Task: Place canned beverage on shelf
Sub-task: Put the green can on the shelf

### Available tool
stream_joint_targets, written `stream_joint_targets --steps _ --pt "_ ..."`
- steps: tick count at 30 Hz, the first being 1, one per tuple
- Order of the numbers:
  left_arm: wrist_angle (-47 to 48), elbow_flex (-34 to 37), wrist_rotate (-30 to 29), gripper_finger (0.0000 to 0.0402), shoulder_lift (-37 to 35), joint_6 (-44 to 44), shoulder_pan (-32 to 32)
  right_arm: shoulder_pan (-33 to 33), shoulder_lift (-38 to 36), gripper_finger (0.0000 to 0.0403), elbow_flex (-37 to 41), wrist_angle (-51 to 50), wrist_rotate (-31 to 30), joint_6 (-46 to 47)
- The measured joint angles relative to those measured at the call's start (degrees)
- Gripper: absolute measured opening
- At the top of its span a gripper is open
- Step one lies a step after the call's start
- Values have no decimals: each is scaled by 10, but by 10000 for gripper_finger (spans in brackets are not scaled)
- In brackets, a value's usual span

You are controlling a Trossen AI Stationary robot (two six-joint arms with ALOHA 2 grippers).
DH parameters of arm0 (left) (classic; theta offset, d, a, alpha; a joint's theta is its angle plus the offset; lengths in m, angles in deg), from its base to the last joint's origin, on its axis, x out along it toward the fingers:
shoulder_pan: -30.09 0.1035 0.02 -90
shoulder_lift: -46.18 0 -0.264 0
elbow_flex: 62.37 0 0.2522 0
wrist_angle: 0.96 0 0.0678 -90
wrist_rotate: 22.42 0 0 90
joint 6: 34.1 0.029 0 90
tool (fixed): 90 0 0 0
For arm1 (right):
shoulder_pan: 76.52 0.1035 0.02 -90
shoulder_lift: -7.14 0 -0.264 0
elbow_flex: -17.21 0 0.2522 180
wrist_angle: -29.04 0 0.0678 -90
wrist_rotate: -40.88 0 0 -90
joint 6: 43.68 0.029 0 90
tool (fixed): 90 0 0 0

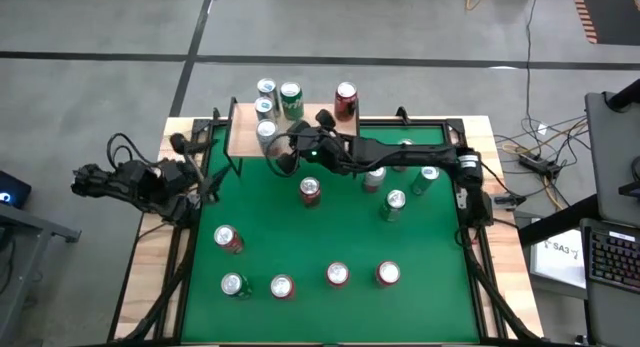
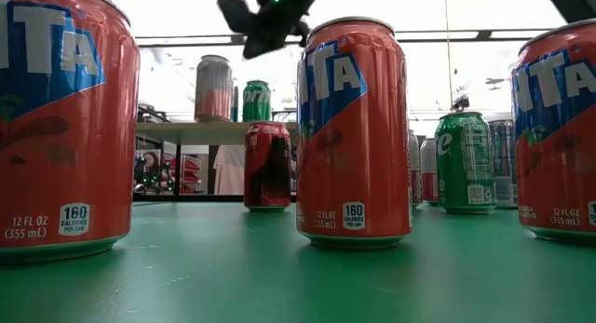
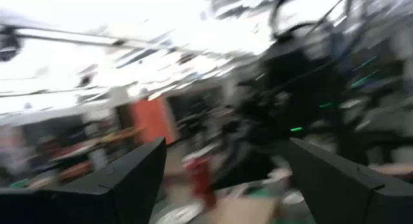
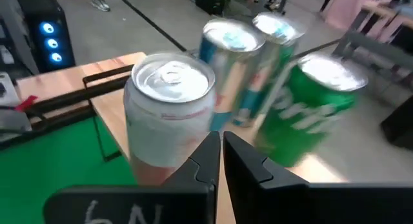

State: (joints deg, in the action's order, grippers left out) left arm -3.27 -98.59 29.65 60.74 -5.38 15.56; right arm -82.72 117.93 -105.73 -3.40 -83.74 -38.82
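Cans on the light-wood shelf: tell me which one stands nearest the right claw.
The silver-topped pale can at the shelf's front edge, directly before the shut right claw; the blue and green cans stand farther back.

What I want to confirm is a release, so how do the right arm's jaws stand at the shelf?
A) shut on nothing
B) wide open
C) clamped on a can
A: in the right wrist view the right gripper's jaws meet with nothing between them, and the silver can stands free on the shelf beyond them.
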Motion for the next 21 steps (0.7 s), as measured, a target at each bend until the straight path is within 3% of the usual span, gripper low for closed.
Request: stream_joint_targets --steps 7,14,21 --pt "-101 0 -10 306 135 -35 0 43 -85 12 0 -119 -9 -54" --pt "-248 0 -145 306 289 -38 2 66 -132 12 4 -172 -11 -86" --pt "-260 -20 -153 306 379 -111 11 65 -135 12 5 -190 -10 -122"
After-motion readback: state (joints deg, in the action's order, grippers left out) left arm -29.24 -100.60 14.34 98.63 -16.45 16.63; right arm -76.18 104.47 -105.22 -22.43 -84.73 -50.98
